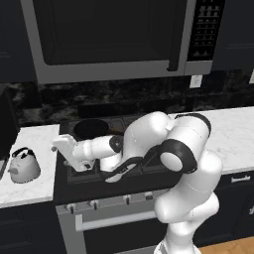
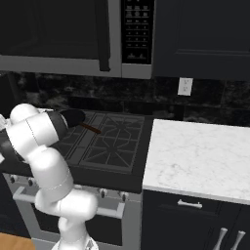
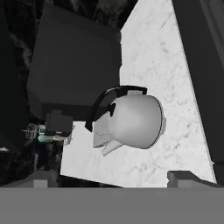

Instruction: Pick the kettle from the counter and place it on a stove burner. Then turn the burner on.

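the kettle (image 1: 23, 166) stands upright on the narrow worktop (image 1: 34, 191) at about 9 o'clock in the left base view, its black handle arched over the top and its short spout toward the front left. it sits on the pale marble slab, just left of the black cooktop (image 1: 119, 171) and apart from it.

the gripper (image 1: 58, 144) reaches out leftward over the cooktop's left edge, near the kettle but not touching it, a little above and to its right in that view. its jaws are spread wide and hold nothing. in the hand view the two dark fingertips (image 3: 187, 178) rise at 5 and 7 o'clock, well apart, and the kettle (image 3: 131, 121) lies between and beyond them near the middle, spout pointing toward 7 o'clock and handle toward 10 o'clock, with the marble worktop (image 3: 162, 57) running off toward 1 o'clock.

a black frying pan (image 1: 92, 128) rests on the rear left burner, at roughly 9 to 10 o'clock from the arm's elbow. in the right base view the cast-iron grates of the stove burner (image 2: 110, 149) lie bare at the centre, and a wider marble slab (image 2: 200, 154) spreads at 3 o'clock. a microwave (image 1: 114, 37) hangs above the cooktop at 12 o'clock. a row of knobs (image 1: 109, 201) runs along the stove front.
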{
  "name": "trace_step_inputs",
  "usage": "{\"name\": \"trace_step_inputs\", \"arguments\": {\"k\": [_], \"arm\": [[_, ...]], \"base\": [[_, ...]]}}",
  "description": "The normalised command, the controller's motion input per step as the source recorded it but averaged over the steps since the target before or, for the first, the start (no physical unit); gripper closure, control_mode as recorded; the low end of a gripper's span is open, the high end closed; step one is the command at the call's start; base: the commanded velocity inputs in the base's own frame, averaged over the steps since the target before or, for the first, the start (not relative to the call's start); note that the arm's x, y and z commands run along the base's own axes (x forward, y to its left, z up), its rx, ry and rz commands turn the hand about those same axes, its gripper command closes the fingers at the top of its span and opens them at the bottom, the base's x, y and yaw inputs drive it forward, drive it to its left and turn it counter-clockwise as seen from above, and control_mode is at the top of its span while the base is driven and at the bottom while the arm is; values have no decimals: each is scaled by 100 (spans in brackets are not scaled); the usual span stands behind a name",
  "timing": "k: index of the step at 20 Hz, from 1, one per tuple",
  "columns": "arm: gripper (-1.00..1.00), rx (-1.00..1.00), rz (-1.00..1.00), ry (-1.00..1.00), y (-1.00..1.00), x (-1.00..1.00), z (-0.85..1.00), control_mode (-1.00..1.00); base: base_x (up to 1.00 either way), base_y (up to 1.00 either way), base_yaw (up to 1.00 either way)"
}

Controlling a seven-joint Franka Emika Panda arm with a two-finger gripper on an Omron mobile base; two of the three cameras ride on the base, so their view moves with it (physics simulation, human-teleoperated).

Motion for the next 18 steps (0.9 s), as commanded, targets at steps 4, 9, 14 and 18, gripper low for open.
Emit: {"name": "trace_step_inputs", "arguments": {"k": [4, 9, 14, 18], "arm": [[-100, -7, 0, 33, 33, 0, 100, -100], [-100, -12, -5, 27, 35, 15, 100, -100], [-100, -18, -10, 18, 51, 2, 100, -100], [-100, -20, -11, 19, 52, 1, 100, -100]], "base": [[0, 0, 0], [0, 0, 0], [0, 0, 0], [0, 0, 0]]}}
